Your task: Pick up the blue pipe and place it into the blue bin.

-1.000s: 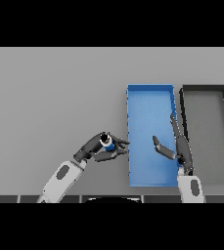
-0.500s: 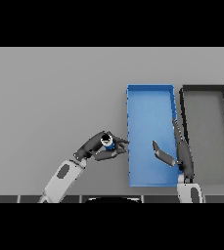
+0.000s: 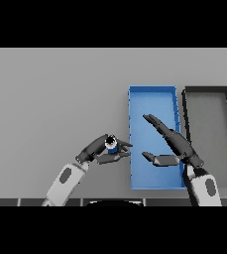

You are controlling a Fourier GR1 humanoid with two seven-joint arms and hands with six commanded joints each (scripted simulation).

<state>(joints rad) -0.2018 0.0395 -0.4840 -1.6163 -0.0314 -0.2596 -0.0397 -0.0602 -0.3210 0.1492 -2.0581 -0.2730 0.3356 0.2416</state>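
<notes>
- Left hand curled round the blue pipe, thumb and fingers wrapped about its sides, open end of the pipe facing up.
- Pipe held just left of the blue bin, near its left wall but not yet over it; probably carried that way so a short move to the right brings it above the bin floor.
- Right hand spread open above the bin's near half, fingers straight and pointing far-left, thumb stuck out low; nothing held. Turning, its fingers swinging left, and placed where it could crowd the drop.
- Blue bin set lengthwise, near to far, right of centre on the grey table; dark bin just beside it on the right, not part of the job.
- Hard to tell whether the pipe is lifted clear of the table or resting on it.
- Lower part of the pipe hidden by the fingers; only the rim and a strip of blue visible.
- Part of the blue bin's floor and near-right corner covered by the right hand and forearm.
</notes>
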